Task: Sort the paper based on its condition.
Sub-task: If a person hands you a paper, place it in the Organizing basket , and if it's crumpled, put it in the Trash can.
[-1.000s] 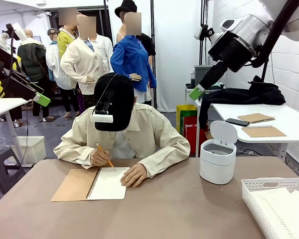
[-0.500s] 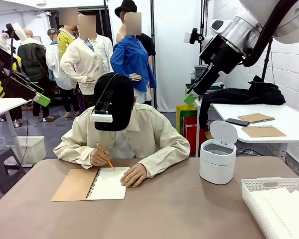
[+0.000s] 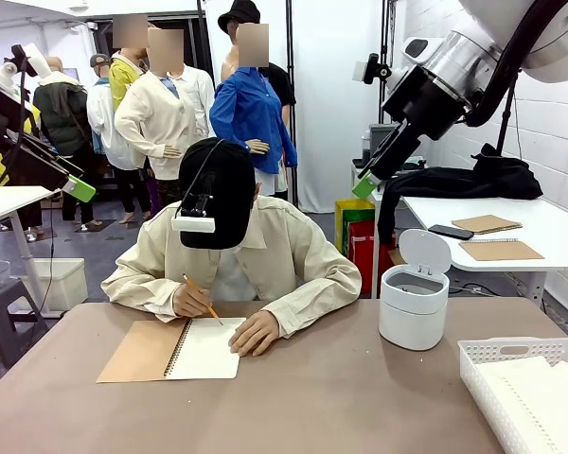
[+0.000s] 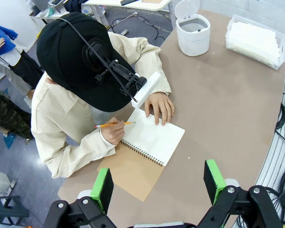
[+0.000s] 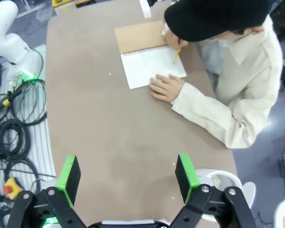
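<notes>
White sheets of paper (image 3: 541,399) lie stacked in a white slotted basket (image 3: 511,351) at the table's near right corner, also seen as paper (image 4: 256,37) from the left wrist. A person at the far side writes with a pencil (image 3: 202,303) in an open spiral notebook (image 3: 170,348). My left gripper (image 4: 157,183) hangs open high above the table's left side, over the notebook (image 4: 149,152). High over the right side, my right gripper (image 5: 127,172) is open too, above bare tabletop. In the front view the left gripper (image 3: 79,188) and right gripper (image 3: 363,185) are raised well above the table.
A small white bin (image 3: 414,305) with its lid up stands at the table's right, behind the basket. The person's arms and both hands rest around the notebook (image 5: 149,57). Brown tabletop (image 3: 341,397) lies bare in the middle and front. Cables lie on the floor beside the table.
My right arm has turned at the wrist, swinging its gripper slightly left and down. The person's pencil hand has shifted a little. The left arm is still.
</notes>
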Available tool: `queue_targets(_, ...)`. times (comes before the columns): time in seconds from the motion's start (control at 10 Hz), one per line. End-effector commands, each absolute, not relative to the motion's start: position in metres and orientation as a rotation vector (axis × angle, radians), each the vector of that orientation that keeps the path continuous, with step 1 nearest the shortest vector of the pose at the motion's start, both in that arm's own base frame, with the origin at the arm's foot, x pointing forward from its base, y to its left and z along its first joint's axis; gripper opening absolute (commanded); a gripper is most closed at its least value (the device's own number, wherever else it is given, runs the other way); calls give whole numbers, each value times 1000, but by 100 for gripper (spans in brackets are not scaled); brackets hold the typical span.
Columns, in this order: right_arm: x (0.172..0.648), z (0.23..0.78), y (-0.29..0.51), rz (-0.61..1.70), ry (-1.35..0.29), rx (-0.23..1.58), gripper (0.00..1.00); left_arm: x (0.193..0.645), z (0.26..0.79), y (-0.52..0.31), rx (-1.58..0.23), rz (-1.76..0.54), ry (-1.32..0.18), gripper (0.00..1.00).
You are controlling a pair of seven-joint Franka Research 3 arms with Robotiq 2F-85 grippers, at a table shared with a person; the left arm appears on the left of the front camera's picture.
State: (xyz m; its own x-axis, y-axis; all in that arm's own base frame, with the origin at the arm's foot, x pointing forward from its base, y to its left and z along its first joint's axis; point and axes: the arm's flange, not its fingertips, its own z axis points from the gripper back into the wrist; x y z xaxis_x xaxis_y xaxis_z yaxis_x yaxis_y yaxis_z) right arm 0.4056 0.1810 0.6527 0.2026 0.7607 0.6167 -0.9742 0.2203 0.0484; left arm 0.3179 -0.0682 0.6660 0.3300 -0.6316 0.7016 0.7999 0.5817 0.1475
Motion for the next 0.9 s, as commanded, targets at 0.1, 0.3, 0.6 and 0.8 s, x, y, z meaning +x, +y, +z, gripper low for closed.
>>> queue_targets(0.1,383,655,198,1214,-507,378,100,318,666,-67,-246,-948,-798,100)
queue_targets(0.3,376,658,204,1206,-511,345,100,318,666,-67,-246,-948,-798,100)
queue_targets(0.6,373,653,217,1162,-542,280,100,318,666,-67,-246,-948,-798,100)
queue_targets(0.8,374,644,229,1096,-593,274,100,318,666,-67,-246,-948,-798,100)
